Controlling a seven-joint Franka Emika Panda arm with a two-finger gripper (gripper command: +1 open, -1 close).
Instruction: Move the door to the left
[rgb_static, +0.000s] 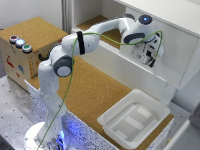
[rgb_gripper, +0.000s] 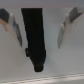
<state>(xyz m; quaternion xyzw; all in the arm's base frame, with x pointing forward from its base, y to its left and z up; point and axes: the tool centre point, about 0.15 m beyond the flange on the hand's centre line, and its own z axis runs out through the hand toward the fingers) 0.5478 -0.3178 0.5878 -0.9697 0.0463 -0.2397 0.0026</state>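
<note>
Gripper (rgb_static: 150, 56) spread around the black handle (rgb_gripper: 35, 37), arm stretched out toward the door (rgb_static: 165, 62).

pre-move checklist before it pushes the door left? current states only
1. Gripper at the door: ok.
2. Black bar handle between the fingers: ok in the wrist view.
3. Jaws open, not clamped on the handle: ok.
4. Contact with the handle: cannot tell.
5. Green cable loose along the arm, not snagged: ok.
6. White tray on the cork counter, away from the gripper: ok.
</note>
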